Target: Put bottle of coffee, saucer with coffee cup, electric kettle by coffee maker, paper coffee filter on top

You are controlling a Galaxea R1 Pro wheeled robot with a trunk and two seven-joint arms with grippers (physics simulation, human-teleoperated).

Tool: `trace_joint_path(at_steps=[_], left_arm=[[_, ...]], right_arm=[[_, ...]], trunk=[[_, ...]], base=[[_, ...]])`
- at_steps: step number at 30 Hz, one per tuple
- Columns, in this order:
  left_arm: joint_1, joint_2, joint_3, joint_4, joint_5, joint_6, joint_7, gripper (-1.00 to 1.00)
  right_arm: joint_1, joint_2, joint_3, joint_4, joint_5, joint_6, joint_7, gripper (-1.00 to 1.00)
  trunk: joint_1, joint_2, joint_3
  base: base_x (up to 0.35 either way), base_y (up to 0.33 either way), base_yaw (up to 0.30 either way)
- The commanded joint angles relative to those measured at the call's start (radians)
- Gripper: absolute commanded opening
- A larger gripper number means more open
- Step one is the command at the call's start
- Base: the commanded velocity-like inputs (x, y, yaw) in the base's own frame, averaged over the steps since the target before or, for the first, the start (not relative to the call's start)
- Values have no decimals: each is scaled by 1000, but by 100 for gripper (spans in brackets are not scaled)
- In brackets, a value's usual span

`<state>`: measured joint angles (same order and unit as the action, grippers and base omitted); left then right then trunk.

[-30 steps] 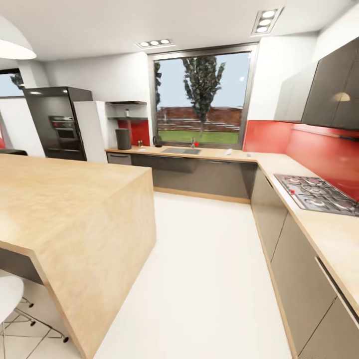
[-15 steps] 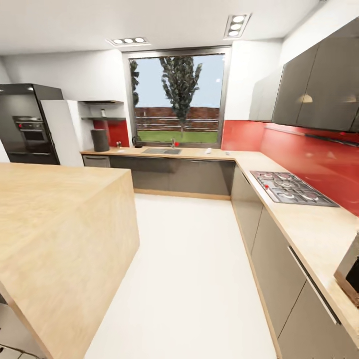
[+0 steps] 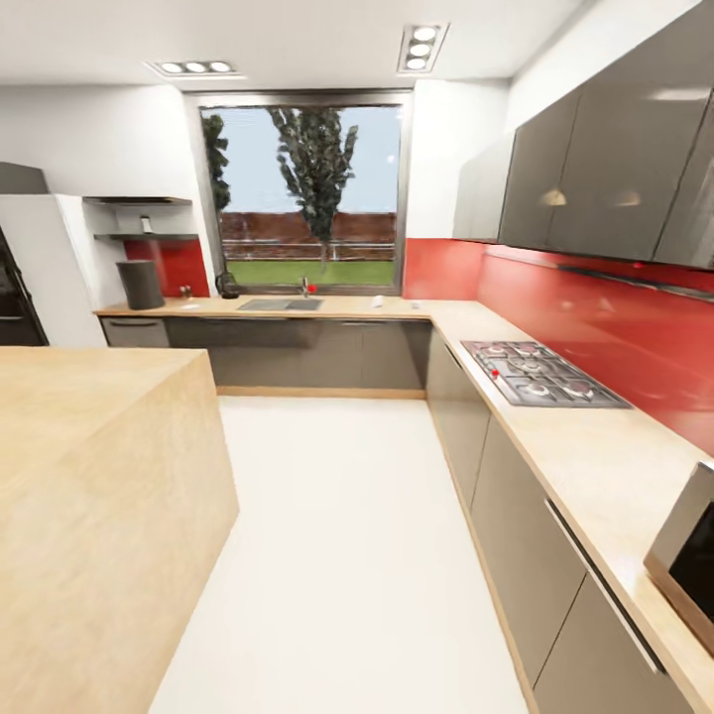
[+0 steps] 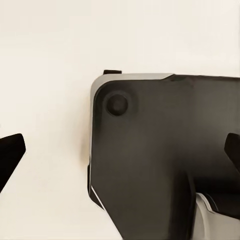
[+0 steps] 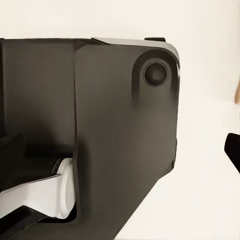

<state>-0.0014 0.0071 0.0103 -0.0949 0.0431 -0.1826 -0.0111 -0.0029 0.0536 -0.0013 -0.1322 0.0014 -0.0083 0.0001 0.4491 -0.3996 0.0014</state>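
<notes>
The coffee maker [image 3: 141,285] stands at the far left end of the kitchen counter [image 3: 327,309], a tall dark drum against the red backsplash, so that one condition of the task holds as things lie. Above it on the wall run two thin dark slabs; the lower one, the kitchen shelf [image 3: 149,237], carries a small upright object that may be the bottle of coffee [image 3: 147,225], though it is too small to be sure. Just beside the coffee maker sit a tiny dark item and a rounded dark shape near the sink [image 3: 278,304] that could be the electric kettle [image 3: 227,286]; further along lies a small white thing [image 3: 378,300] I cannot identify. Nothing rests on top of the coffee maker, and no saucer or cup can be made out next to it, so by my judgement the station is barely begun. The robot is well apart from all this, across the white floor [image 3: 347,516] between the wooden island [image 3: 89,476] and the hob [image 3: 540,375]. In both wrist views the dark tips of the fingers stand wide apart at opposite edges over the robot's dark base, holding nothing.
</notes>
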Motion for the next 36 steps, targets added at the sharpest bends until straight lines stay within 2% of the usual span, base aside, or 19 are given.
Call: trace_joint_path(at_steps=[1,11,14,18,20,25,27,30,34,36], left_arm=[[0,0,0,0,4,-3,-1,100],[-2,4,6,-9,5,-4,11,100],[-26,24,2,-18,2,-3,12,100],[-85,54,5,-71,4,-2,13,100],[-124,58,7,-115,7,-2,13,100],[-180,58,9,-144,13,-2,14,100],[-211,59,11,-148,15,-3,14,100],[-213,60,13,-149,15,-4,14,100],[-206,66,13,-140,17,-18,14,100],[-206,66,12,-134,16,-71,14,100]], right_arm=[[0,0,0,0,0,-1,-1,100],[0,3,1,-38,1,0,-2,100],[0,3,1,-68,2,0,-3,100],[0,2,1,-107,3,0,-3,100],[0,-3,1,-169,3,1,-4,100],[0,-15,1,-283,3,0,-5,100],[0,-20,0,-404,3,-1,-5,100],[0,-21,0,-459,3,-3,-5,100],[0,-21,-2,-457,5,-69,-4,100],[0,-22,-2,-425,5,-118,-4,100]], trunk=[[1,0,0],[1,0,0],[1,0,0],[1,0,0],[1,0,0],[1,0,0],[1,0,0],[1,0,0],[1,0,0],[1,0,0]], base=[[335,0,-66],[335,0,-5],[335,0,0],[335,0,0],[335,0,0],[335,0,0],[336,0,0],[336,0,0],[336,0,0],[336,0,0]])
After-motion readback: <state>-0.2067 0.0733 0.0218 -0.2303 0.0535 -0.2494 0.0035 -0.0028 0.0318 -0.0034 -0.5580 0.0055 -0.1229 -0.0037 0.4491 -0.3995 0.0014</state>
